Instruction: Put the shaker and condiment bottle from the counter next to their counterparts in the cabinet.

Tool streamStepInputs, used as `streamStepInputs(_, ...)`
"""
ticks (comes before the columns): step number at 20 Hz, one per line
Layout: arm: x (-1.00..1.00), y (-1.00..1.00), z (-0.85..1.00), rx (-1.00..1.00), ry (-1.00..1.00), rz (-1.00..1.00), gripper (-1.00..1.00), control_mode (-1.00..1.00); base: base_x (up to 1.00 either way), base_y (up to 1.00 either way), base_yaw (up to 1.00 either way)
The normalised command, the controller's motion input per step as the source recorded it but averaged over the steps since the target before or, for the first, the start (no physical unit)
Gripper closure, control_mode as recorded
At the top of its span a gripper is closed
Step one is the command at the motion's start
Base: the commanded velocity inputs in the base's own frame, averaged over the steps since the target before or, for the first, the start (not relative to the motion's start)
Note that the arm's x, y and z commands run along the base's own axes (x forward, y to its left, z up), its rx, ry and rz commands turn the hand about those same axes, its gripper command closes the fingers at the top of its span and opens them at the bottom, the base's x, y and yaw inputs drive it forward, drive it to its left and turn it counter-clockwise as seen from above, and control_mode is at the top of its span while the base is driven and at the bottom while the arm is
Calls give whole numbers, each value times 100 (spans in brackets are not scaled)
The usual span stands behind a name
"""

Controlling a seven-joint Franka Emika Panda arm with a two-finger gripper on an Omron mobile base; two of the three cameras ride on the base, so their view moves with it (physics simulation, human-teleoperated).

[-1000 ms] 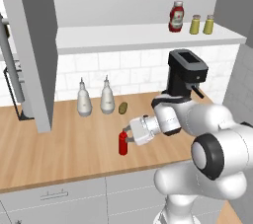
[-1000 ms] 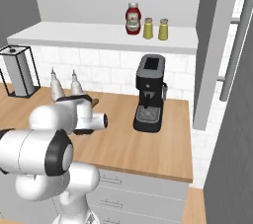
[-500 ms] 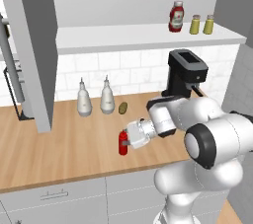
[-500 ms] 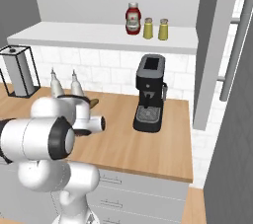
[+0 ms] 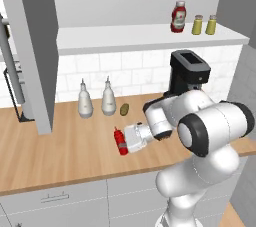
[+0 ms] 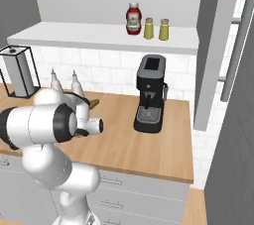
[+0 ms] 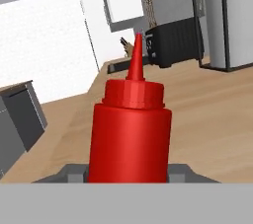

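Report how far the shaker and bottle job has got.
Done: one shaker seems placed, since two olive-yellow shakers stand beside the labelled sauce bottle on the cabinet shelf. In hand: the gripper is at the condiment bottle, low over the counter; the hand view shows it between the fingers. Left: carrying it up beside the sauce bottle.
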Motion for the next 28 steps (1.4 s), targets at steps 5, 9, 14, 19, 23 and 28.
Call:
streamStepInputs(5,-1,-1,76,7,-9,-7,100,-100,0,0,0)
streamStepInputs(9,-3,-3,90,3,-10,-11,100,-100,0,0,0)
streamStepInputs(14,0,-13,81,3,-8,-22,100,-100,0,0,0)
streamStepInputs(19,0,-19,85,3,-8,-30,100,-100,0,0,0)
streamStepInputs(23,-1,-15,81,4,-10,-27,100,-100,0,0,0)
streamStepInputs(28,-8,-15,75,2,-11,-23,100,-100,0,0,0)
